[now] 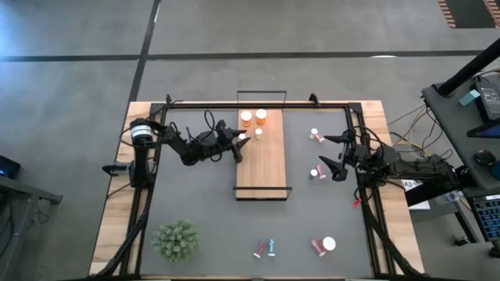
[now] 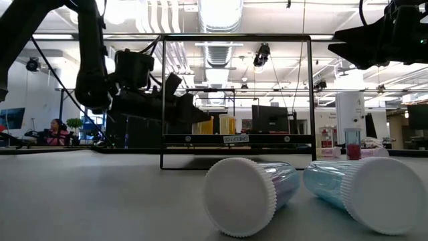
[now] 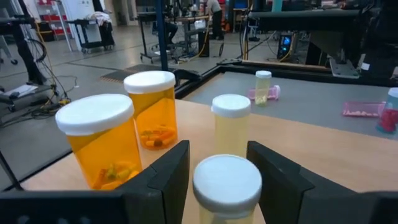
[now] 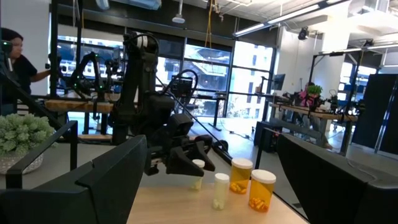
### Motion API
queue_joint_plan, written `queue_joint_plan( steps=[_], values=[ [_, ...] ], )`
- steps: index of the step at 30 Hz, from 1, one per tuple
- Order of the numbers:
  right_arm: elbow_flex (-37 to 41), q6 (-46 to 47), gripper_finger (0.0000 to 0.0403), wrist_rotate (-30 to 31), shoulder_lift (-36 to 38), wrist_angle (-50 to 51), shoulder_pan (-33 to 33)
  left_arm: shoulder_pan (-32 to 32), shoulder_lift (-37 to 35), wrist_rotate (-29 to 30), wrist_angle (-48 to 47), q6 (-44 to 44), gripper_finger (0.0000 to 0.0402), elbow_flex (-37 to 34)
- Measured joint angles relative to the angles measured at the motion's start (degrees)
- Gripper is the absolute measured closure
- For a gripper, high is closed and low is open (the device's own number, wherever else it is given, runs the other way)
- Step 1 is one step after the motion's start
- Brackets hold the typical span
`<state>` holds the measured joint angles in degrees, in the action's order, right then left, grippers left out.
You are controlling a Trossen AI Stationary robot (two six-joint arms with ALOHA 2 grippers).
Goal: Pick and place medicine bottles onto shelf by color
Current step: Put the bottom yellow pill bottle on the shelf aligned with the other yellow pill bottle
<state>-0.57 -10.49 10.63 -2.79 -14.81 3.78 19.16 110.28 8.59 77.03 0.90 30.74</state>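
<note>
The light-wood shelf [image 1: 266, 164] lies at the table's middle. Two orange bottles [image 1: 246, 117] [image 1: 261, 115] and a pale white-capped bottle [image 1: 258, 133] stand on its far end. They also show in the left wrist view [image 3: 102, 146] [image 3: 152, 112] [image 3: 231, 124]. My left gripper [image 1: 238, 143] is over the shelf's left edge. Its fingers [image 3: 168, 174] stand on either side of another pale white-capped bottle [image 3: 227, 180]. My right gripper [image 1: 334, 158] is open and empty, right of the shelf, between two pink bottles [image 1: 315, 134] [image 1: 319, 172]. My left gripper's fingers stand level on both sides of the pale bottle, at the height of its white cap [image 3: 227, 177]. They come from the table's left. The bottle is upright. I cannot tell whether the fingers touch it, and its base is out of the frame.
A green spiky plant [image 1: 176, 240] stands near the front left. Pink, teal and white-capped bottles [image 1: 266, 248] [image 1: 322, 246] lie near the front edge, and two show close up in the low view [image 2: 251, 194] [image 2: 364, 191]. A black frame [image 1: 258, 105] rims the table.
</note>
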Motion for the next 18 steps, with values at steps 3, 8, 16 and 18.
queue_joint_plan(
  steps=[3,8,16,18],
  values=[
    [0.0,0.0,0.0053,0.0,0.0,0.0,0.0,0.0,0.0,-0.4,0.0,0.5,0.0257,0.0],
    [0.0,0.0,0.0053,0.0,0.0,0.0,0.0,0.0,-0.3,-1.3,1.2,1.0,0.0257,0.1],
    [0.0,0.0,0.0053,0.0,0.0,0.0,0.0,0.0,-1.4,-2.1,1.9,1.5,0.0257,-0.1],
    [0.0,0.0,0.0053,0.0,0.0,0.0,0.0,0.0,-2.3,-2.3,2.0,2.1,0.0257,-0.2]
  ],
)
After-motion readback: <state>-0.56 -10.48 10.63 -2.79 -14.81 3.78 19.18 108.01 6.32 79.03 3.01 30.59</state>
